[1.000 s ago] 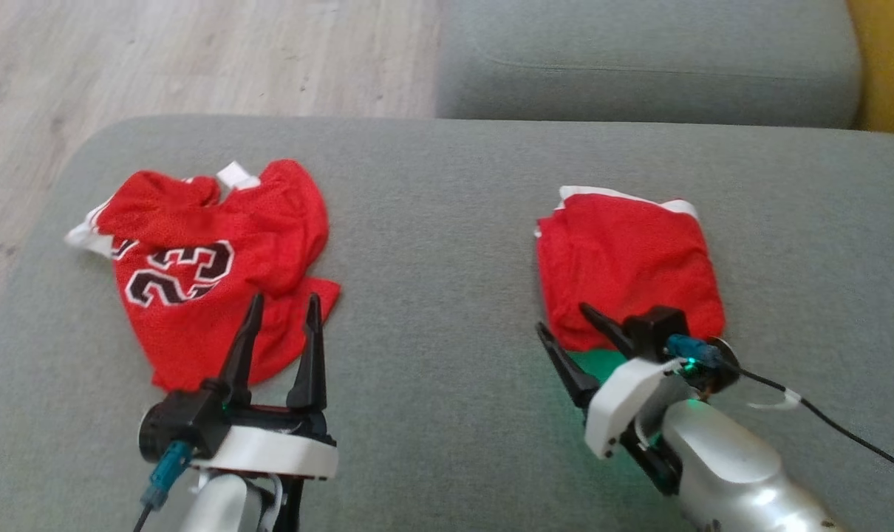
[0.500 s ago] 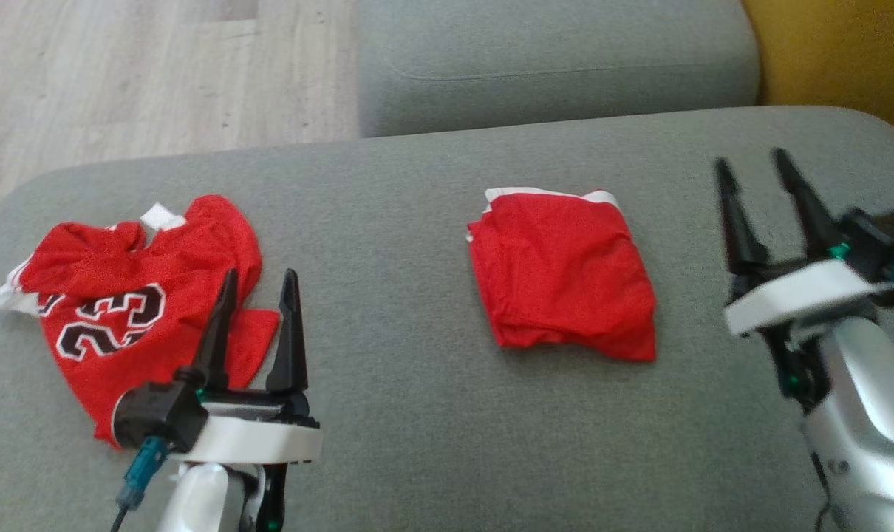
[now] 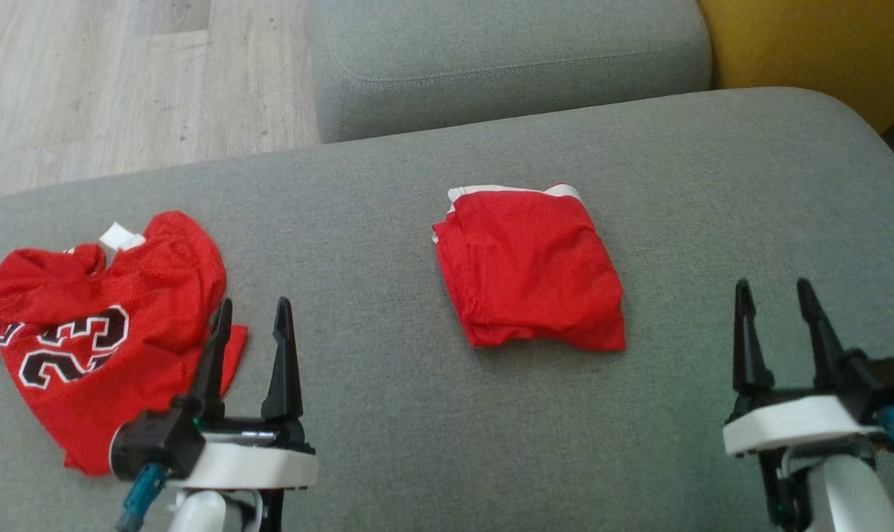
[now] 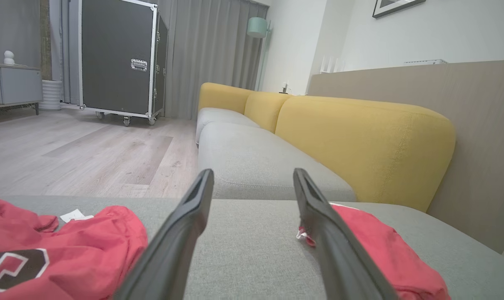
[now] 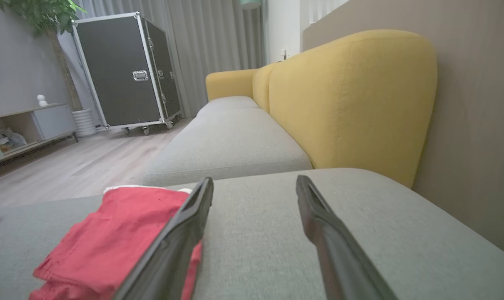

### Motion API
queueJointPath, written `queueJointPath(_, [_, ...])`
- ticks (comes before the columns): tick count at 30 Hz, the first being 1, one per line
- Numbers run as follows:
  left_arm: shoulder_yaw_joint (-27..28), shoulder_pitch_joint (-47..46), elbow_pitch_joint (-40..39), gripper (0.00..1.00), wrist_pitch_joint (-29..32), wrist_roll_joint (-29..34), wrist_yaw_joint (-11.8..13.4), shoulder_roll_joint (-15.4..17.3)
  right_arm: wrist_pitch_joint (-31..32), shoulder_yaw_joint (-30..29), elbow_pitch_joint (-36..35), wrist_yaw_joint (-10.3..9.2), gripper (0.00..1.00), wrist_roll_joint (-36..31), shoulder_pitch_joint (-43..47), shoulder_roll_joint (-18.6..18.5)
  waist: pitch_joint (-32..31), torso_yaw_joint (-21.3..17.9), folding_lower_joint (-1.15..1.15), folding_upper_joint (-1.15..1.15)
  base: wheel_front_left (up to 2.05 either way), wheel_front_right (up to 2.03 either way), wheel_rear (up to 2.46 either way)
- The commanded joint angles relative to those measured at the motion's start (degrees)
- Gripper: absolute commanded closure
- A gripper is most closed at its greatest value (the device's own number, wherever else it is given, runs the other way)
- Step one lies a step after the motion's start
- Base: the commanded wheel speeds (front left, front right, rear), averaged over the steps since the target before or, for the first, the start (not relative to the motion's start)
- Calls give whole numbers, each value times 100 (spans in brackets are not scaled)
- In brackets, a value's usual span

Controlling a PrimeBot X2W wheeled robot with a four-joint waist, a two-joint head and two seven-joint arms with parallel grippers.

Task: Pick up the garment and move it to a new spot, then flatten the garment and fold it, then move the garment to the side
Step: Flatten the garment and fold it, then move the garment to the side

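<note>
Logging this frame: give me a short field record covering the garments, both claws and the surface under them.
surface: grey sofa seat, with a yellow backrest at the far right
folded garment: red, folded into a compact rectangle, lying mid-seat, touched by neither claw
crumpled jersey: red, numbered 23, bunched at the seat's left end
left claw: open, empty, by the jersey's right edge
right claw: open, empty, over bare seat to the right of the folded garment
task stage: one garment folded and lying free; jersey not yet flattened

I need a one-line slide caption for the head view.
Folded garment on sofa, crumpled jersey at left; left gripper and right gripper open.
</note>
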Motion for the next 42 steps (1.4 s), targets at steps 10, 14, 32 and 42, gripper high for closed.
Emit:
queueJointPath(10, [158,-154,-143,0,-29,-10,0,15,-53,305,-331,19,0,32,-155,34,-5,52,0,0,0,0,0])
queueJointPath(14, [83,-185,-142,0,-29,19,-12,15,-53,248,-302,19,0,-3,-270,35,85,150,0,0,0,0,0])
queueJointPath(32, [-322,-789,-9,0,-29,33,-29,15,755,157,2580,19,0,168,-2378,35,1051,933,0,0,0,0,0])
queueJointPath(42, [-715,-918,124,0,-29,123,-20,15,623,22,4245,19,0,17,-3138,35,1217,1226,0,0,0,0,0])
